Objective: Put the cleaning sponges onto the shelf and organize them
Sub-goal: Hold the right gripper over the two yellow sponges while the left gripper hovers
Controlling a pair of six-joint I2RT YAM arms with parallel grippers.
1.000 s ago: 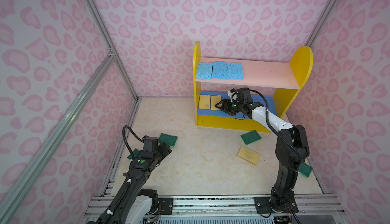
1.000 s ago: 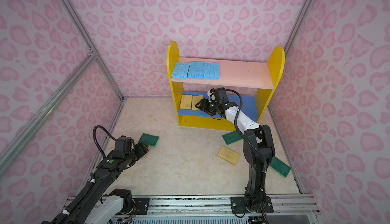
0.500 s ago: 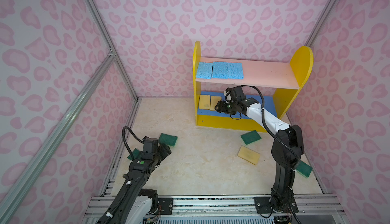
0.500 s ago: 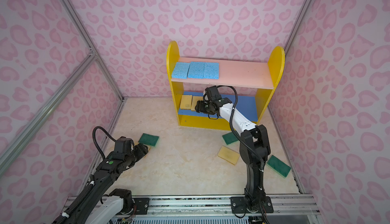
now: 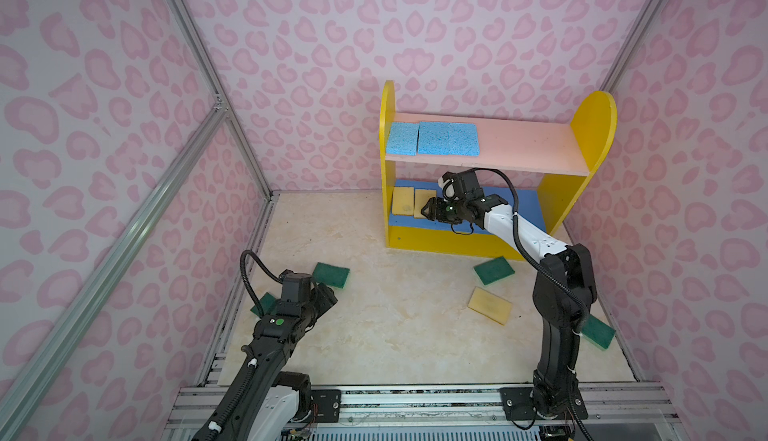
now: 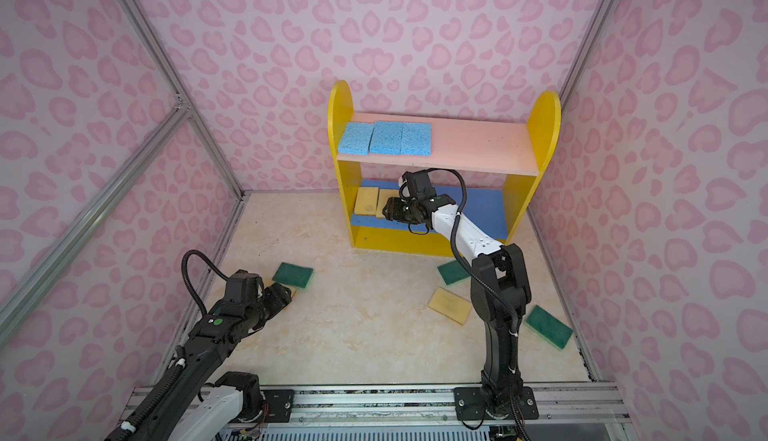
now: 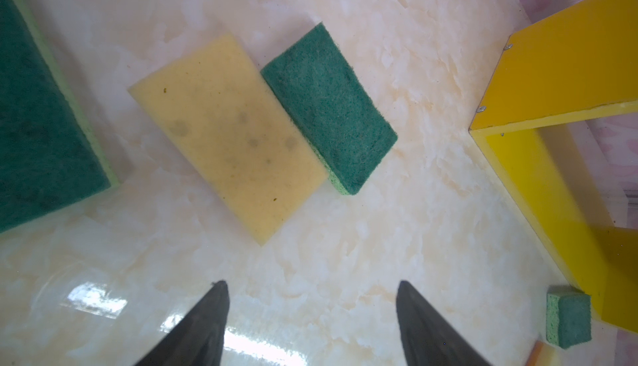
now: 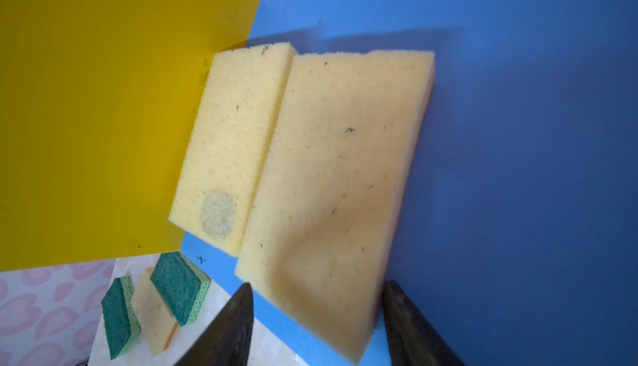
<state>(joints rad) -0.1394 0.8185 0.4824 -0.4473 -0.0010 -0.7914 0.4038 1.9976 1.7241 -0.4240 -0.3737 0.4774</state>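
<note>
right gripper [image 8: 316, 312] jaws straddle a yellow sponge [image 8: 338, 174] at the front edge of the blue board [image 8: 518, 140], grip unclear; pulling back could drag it off. left gripper [image 7: 312, 312] spread, empty.

The floor [image 7: 379, 236] presented a glossy, polished, marble-look finish with bright reflections. The yellow sponges [image 8: 328, 174] were open-pored foam, matt and stained. The green pads [image 7: 328, 105] carried a coarse, fibrous scouring face. The blue sponges [image 5: 432, 138] showed a pitted, porous surface. The shelf [image 8: 518, 122] boards were smooth and matt-painted. The frame rails [image 5: 124, 241] were bare silver metal.
</note>
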